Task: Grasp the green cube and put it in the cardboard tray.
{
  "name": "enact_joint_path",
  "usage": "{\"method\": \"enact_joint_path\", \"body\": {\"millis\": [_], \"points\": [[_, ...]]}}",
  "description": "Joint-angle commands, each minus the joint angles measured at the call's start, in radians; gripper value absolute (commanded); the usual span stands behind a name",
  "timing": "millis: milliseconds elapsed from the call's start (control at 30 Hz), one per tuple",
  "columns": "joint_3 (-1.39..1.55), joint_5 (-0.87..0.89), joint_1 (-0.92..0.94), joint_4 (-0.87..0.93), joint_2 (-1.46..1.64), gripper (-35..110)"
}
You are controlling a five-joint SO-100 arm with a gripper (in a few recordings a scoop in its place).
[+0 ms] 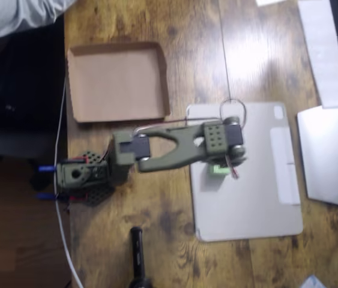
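Overhead view: olive-green arm (175,147) reaches from its base (81,180) at the table's left edge out to the right, across the wooden table (156,240) and over a flat grey tablet cover (247,204). The arm's head sits above the cover's upper left part, with the gripper (226,165) pointing down under it. Green cube (219,170) lies on the grey cover, directly below the gripper head and mostly hidden by it; only a small mint-green edge shows at the lower side. Whether the fingers are apart, closed, or touching the cube cannot be told, since the head blocks them. Cardboard tray (117,81) sits on the table at upper left, well apart from the cube, up and to the left of the cover, its near corner just beside the arm's link; nothing shows inside it. A thin white cable (60,228) runs down along the table's left edge past the base. A dark cylindrical object (137,258) stands at the bottom edge. A light-sleeved part of a person (12,15) is at top left. White flat objects (328,150) lie at right.
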Motion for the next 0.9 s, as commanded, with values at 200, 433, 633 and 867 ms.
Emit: {"method": "enact_joint_path", "body": {"millis": [200, 433, 633, 867], "points": [[-0.074, -0.086, -0.04, 0.034, -0.046, 8], [-0.064, -0.087, -0.054, 0.005, -0.06, 22], [0.083, -0.1, -0.023, -0.14, -0.034, 29], [0.236, -0.104, 0.0, -0.265, -0.029, 29]]}}
